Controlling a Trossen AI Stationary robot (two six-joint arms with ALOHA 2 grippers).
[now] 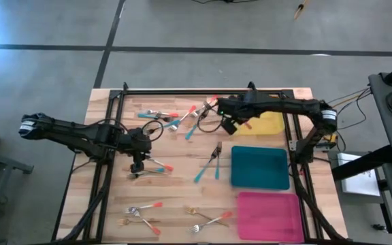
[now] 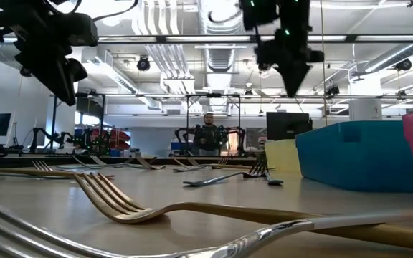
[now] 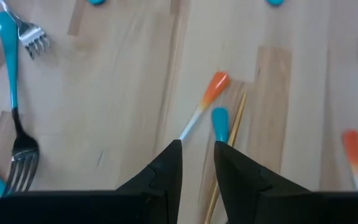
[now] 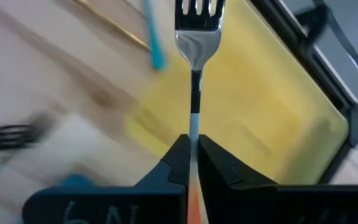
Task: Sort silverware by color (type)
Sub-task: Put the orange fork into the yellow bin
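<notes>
From above, the right claw (image 1: pixel 227 124) hung by the yellow tray (image 1: pixel 269 123), while the left claw (image 1: pixel 137 165) sat over a small cluster of forks (image 1: pixel 156 165) mid-worktop (image 1: pixel 182 204).

At worktop height, both claws hung clear of the surface.

The left wrist showed its fingers (image 3: pixel 166 165) partly apart, holding nothing — an orange-handled fork (image 3: pixel 205 102) lay just ahead.

The right wrist showed its claw (image 4: pixel 193 155) clamped on an orange-handled utensil (image 4: pixel 196 43), head over the yellow tray (image 4: pixel 260 106). Best lower it well inside the rim before letting go — and keep it level.
</notes>
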